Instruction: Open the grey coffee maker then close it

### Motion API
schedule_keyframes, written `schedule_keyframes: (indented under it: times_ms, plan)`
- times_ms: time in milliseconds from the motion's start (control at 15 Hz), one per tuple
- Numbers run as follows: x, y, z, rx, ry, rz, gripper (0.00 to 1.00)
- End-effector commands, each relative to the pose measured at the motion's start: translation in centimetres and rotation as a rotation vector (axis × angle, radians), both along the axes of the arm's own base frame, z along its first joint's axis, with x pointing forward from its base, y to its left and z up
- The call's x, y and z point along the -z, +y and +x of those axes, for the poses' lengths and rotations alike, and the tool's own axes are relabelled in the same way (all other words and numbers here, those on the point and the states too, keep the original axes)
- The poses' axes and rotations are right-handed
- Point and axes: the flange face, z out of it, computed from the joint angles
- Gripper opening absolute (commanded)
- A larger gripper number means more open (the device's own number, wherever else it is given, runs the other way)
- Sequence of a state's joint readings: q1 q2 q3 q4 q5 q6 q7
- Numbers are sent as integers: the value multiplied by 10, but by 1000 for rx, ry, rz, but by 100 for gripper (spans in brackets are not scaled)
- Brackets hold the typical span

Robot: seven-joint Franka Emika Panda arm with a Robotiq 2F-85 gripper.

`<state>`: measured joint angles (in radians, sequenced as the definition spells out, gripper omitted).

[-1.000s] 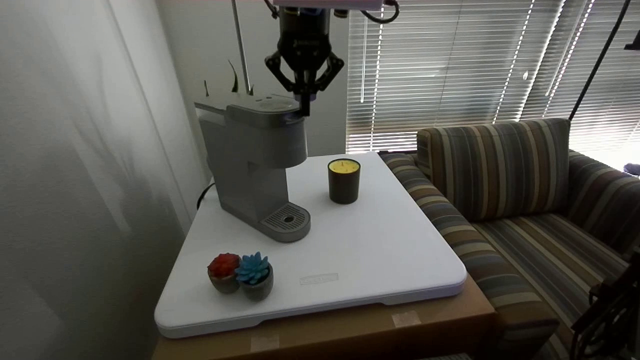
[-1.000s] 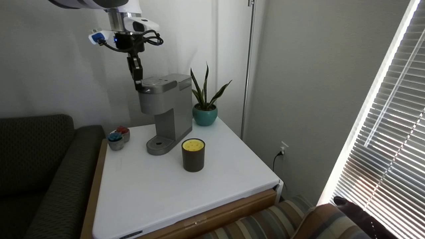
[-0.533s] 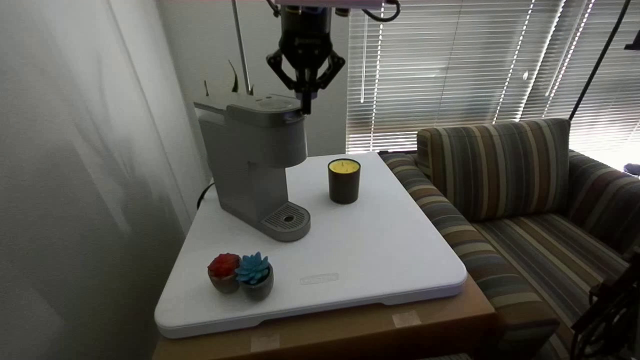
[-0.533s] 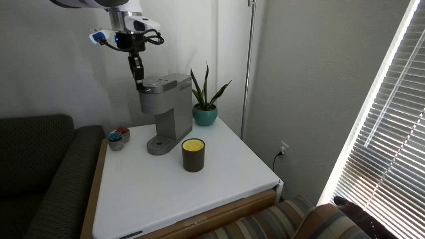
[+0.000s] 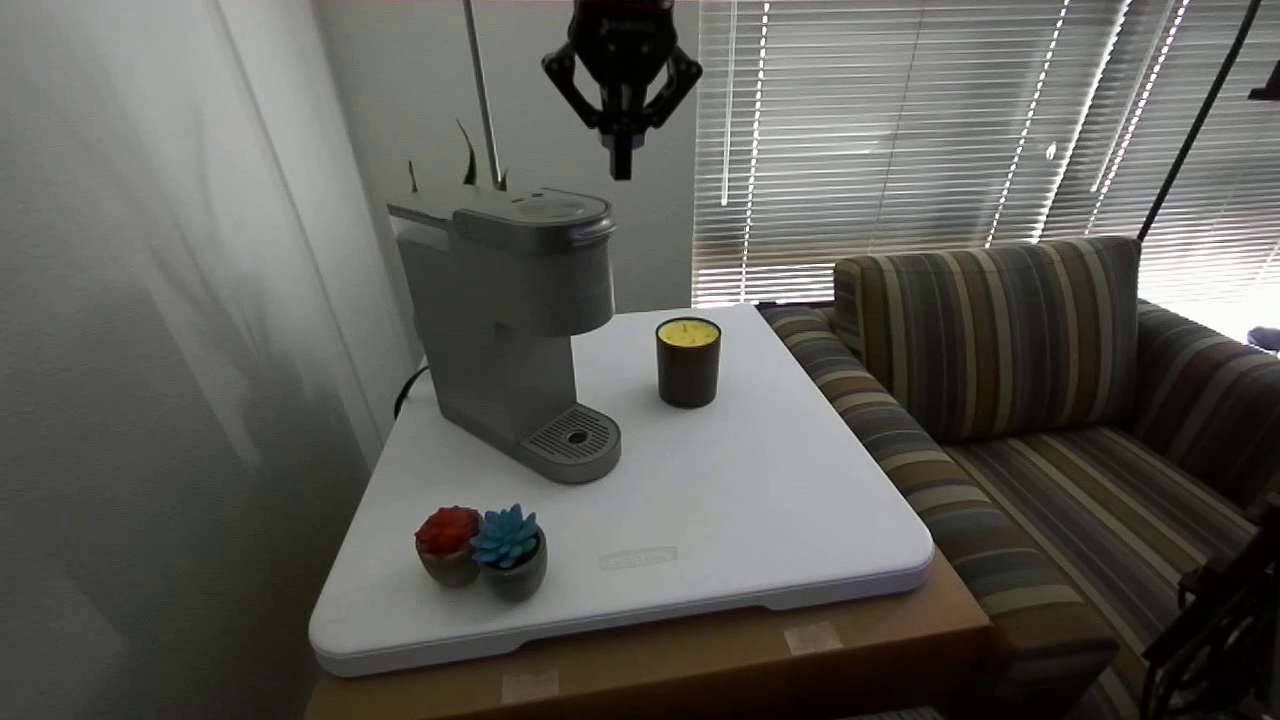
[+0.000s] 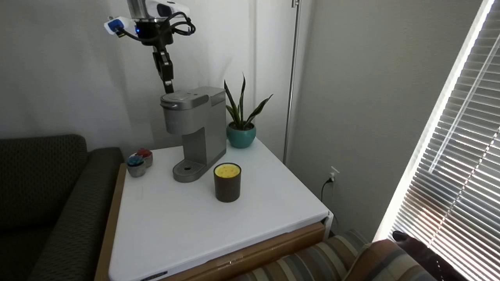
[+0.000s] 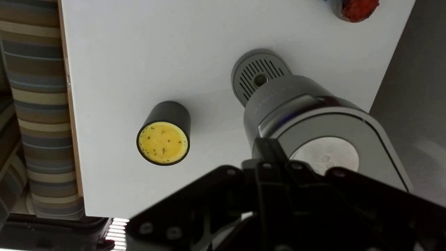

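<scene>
The grey coffee maker [image 5: 500, 300] stands upright on the white table in both exterior views [image 6: 215, 125], with its rounded top lid down. In the wrist view its lid [image 7: 362, 139], front handle lip and slotted drip base [image 7: 258, 66] show from above. My gripper [image 5: 622, 165] is shut with nothing between its fingers. It hangs above and just off the lid's front edge, apart from it, in an exterior view. Its tips also show near the lid in an exterior view [image 6: 169, 88]. In the wrist view the closed fingertips [image 7: 267, 144] overlap the lid's front edge.
A dark candle cup with yellow wax [image 5: 688, 375] stands on the white table [image 5: 760, 500] beside the machine. Two small succulent pots [image 5: 512, 570] sit near the table's edge. A teal plant pot [image 6: 241, 136] stands behind the machine. A striped armchair [image 5: 990, 350] adjoins the table.
My gripper, still shut, has risen from the front edge of the coffee maker's lid and shifted slightly away from it. The coffee maker and its lid have not visibly moved.
</scene>
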<state>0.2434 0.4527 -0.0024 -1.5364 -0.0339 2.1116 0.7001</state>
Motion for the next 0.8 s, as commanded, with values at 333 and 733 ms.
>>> schedule_keyframes:
  times_ms: [333, 733]
  plan:
    - [-30, -9, -9, -50, -4, 6, 1]
    - [-35, -9, -9, -71, -14, 12, 53]
